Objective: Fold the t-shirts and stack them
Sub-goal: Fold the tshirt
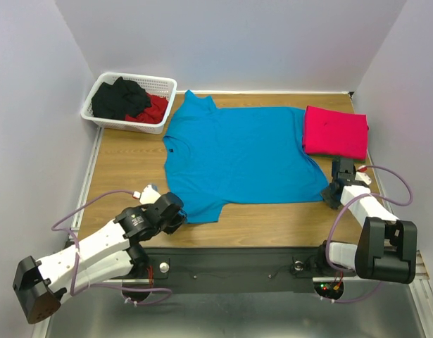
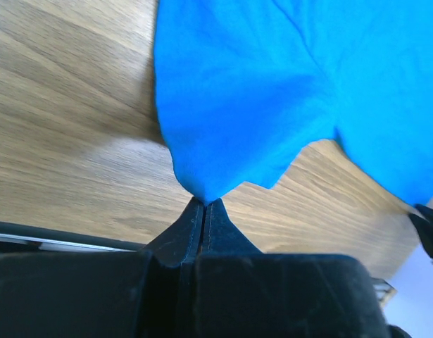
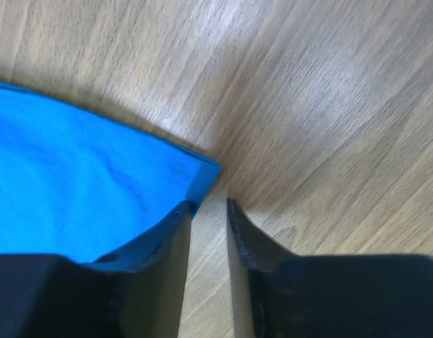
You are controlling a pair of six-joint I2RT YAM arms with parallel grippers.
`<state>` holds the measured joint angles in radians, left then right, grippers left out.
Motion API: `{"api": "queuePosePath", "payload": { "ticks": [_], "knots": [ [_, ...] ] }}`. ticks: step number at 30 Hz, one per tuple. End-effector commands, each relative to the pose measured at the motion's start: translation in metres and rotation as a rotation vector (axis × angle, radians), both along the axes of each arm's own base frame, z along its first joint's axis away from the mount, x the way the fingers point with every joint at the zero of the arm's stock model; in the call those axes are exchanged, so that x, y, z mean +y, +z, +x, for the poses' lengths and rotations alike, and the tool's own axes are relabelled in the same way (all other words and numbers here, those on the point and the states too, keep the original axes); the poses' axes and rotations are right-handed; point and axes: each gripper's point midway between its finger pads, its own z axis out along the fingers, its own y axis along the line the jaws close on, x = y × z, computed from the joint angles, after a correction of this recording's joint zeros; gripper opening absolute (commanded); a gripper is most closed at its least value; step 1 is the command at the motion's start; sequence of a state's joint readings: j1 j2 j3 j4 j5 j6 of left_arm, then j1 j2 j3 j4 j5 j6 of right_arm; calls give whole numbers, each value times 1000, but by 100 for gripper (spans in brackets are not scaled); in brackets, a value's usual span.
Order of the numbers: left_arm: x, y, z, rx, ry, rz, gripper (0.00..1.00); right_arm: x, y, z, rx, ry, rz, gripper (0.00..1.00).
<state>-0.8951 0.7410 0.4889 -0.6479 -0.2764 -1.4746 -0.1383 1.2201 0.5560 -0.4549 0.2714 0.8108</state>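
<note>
Blue shirt (image 1: 237,151) lies flat just ahead; left gripper (image 2: 203,203) pinches only its sleeve tip, right gripper (image 3: 210,205) is slightly spread with the hem corner beside, not between, its fingers (image 3: 168,243), so one may slip, the other close empty.

Wood-grain table (image 1: 272,218), pale lilac walls (image 1: 237,42), even light

There is one turquoise t-shirt (image 1: 237,151) and one pinkish-red t-shirt (image 1: 336,132), plus one white basket (image 1: 121,124) of black and red clothes.
</note>
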Motion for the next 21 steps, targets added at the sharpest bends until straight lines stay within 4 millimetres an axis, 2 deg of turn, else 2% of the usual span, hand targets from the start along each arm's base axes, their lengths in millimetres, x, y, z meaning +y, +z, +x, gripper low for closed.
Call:
{"api": "queuePosePath", "payload": {
  "ticks": [1, 2, 3, 7, 12, 16, 21],
  "knots": [
    [4, 10, 0, -19, 26, -23, 0, 7, 4, 13, -78, -1, 40, 27],
    [4, 14, 1, -26, 29, -34, 0, 9, 3, 12, -77, 5, 49, 24],
    [4, 16, 0, -26, 27, -35, 0, 11, 4, 12, -80, 14, 56, 12],
    [5, 21, -6, -18, 7, -45, 0, 14, 8, 13, -89, 85, 51, 0],
    [7, 20, -11, -7, -1, -50, 0, 22, 16, 12, -121, 171, 57, 0],
    [20, 22, -18, 18, 25, -23, 0, 30, 21, 4, -146, 190, 89, 0],
    [23, 40, -21, 2, 49, -69, 0, 35, 44, -10, -186, 121, 123, 1]
  ]
}}
